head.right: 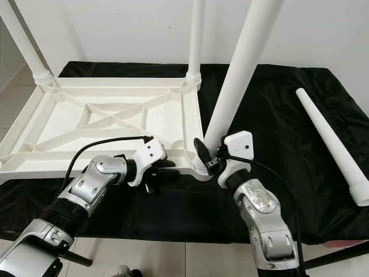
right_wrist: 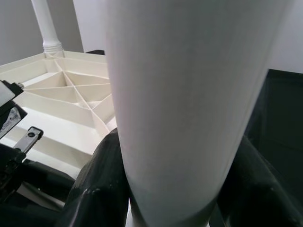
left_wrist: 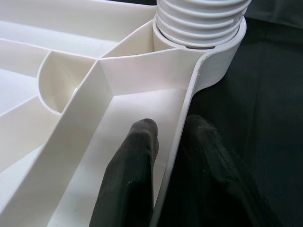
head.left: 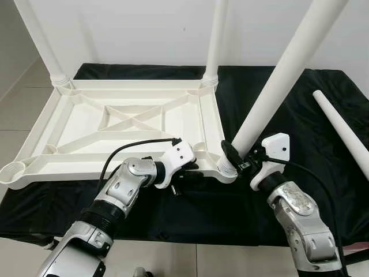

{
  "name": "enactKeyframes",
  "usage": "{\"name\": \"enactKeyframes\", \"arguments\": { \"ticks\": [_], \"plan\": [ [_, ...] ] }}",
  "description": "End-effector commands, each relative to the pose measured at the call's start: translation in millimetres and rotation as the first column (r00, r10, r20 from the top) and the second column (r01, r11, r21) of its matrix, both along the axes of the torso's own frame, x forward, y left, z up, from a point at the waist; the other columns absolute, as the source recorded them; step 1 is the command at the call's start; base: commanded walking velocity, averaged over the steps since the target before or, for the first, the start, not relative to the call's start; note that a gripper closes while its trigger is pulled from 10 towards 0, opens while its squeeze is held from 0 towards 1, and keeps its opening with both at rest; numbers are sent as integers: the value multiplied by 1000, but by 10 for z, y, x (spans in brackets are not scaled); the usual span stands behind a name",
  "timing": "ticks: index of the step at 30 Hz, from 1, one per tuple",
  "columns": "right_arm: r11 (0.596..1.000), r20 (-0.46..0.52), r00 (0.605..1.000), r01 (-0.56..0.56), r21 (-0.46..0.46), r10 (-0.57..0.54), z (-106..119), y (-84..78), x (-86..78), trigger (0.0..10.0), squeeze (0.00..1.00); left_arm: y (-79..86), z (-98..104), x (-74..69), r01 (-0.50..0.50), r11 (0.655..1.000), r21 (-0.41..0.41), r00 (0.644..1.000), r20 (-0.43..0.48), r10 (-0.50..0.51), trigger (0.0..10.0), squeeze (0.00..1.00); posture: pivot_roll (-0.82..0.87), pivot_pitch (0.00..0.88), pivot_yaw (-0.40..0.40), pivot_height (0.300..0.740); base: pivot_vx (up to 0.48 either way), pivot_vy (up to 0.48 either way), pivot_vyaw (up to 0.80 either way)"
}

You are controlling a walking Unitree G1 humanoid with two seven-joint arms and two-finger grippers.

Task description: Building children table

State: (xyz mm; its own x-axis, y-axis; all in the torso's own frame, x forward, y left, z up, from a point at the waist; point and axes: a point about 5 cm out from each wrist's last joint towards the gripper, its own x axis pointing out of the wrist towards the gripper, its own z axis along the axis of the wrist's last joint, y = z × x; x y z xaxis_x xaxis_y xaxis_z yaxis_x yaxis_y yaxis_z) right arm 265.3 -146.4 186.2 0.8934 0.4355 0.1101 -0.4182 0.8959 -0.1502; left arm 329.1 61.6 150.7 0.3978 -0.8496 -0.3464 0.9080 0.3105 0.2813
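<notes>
Lying upside down on a black cloth (head.left: 288, 104), white ribbed tabletop (head.left: 86, 124) runs lengthwise left-right. 4 legs: 2 upright in far corners, 1 loose leg (head.left: 346, 135) flat at right, 1 tilted leg (head.left: 288, 69) leaning right in near-right socket. Right gripper (head.left: 237, 160) clamps tilted leg's base. Left gripper (left_wrist: 173, 142) pinches tabletop's near rim.

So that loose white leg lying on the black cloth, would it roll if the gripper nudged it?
Probably yes. The loose leg is a smooth round tube lying flat on the black cloth, so a sideways push would likely roll it, curving since it tapers. It looks like hollow plastic, so likely light and stiff. Its glossy surface may slip in a loose grip.
</notes>
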Motion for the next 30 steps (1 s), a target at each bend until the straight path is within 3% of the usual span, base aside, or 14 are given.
{"name": "enactKeyframes", "arguments": {
  "ticks": [1, 11, 16, 22, 27, 30],
  "plan": [
    [998, -256, 967, -14, -60, -2, -456, -22, -45, 10000, 0, -23, 106, 2, 30, 999, -33, 999, 25, -30, 10000, 0, -8, 152, 19, 740, 0, 0, 0],
    [988, -279, 955, 68, -137, -104, -350, -105, 275, 10000, 0, -31, 137, 2, 31, 999, -38, 999, 35, -30, 10000, 0, -4, 155, 17, 740, 0, 0, 0],
    [995, -297, 953, 20, -100, -49, -410, -44, 224, 10000, 0, -25, 165, 5, 25, 999, -45, 999, 40, -23, 10000, 0, 4, 157, 7, 740, 0, 0, 0],
    [992, -345, 936, 27, -126, -70, -578, -33, 113, 10000, 0, -8, 163, 4, 18, 999, -46, 999, 39, -16, 10000, 0, 4, 160, 9, 740, 0, 0, 0],
    [992, -348, 933, 57, -108, -92, -610, -36, 78, 10000, 0, -6, 157, 8, 15, 999, -46, 999, 37, -13, 10000, 0, -2, 160, 11, 740, 0, 0, 0],
    [988, -360, 921, 130, -80, -151, -673, -68, 49, 10000, 0, -10, 153, 15, 14, 999, -46, 999, 35, -13, 10000, 0, -7, 160, 17, 740, 0, 0, 0]
  ]
}}
